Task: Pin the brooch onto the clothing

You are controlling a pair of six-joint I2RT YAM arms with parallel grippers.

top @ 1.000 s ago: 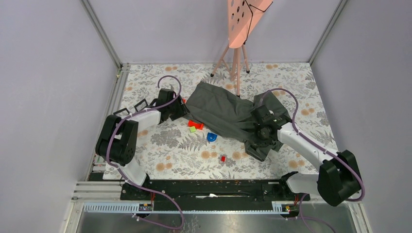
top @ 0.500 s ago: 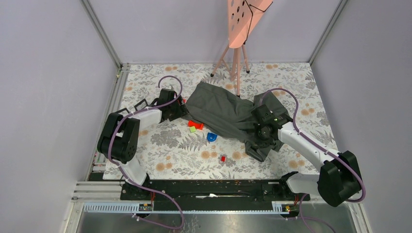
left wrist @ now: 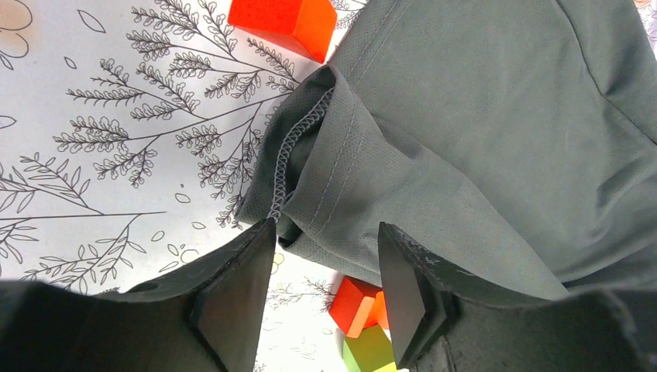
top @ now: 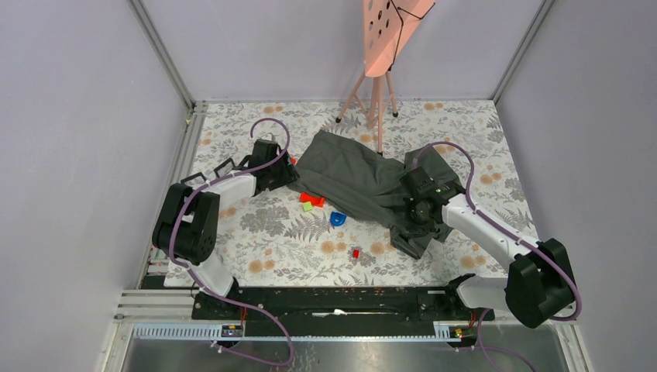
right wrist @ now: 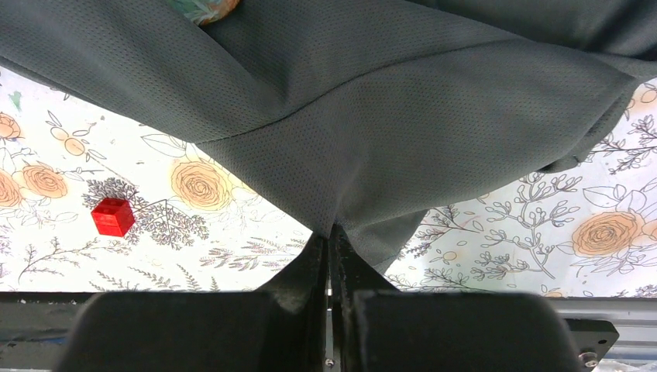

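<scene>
The dark grey T-shirt (top: pixel 360 180) lies crumpled across the middle of the flowered table. My left gripper (top: pixel 288 172) is open at the shirt's left edge. In the left wrist view its open gripper (left wrist: pixel 325 232) has a stitched hem fold of the shirt (left wrist: pixel 465 116) between the fingertips. My right gripper (top: pixel 416 217) is shut on a pinch of the shirt's fabric (right wrist: pixel 364 116) and holds it lifted off the table; the gripper (right wrist: pixel 331 232) shows in its wrist view. I cannot pick out a brooch for certain.
Red blocks (top: pixel 311 199) and a green block (top: pixel 307 207) lie by the shirt's front edge, also showing below my left fingers (left wrist: pixel 358 304). A blue curved piece (top: pixel 338 219) and a small red cube (top: pixel 356 253) lie nearer. A pink stand (top: pixel 380 46) rises at the back.
Almost nothing. The left arm has shifted slightly at the shirt's edge. The right gripper keeps its hold on the fabric.
</scene>
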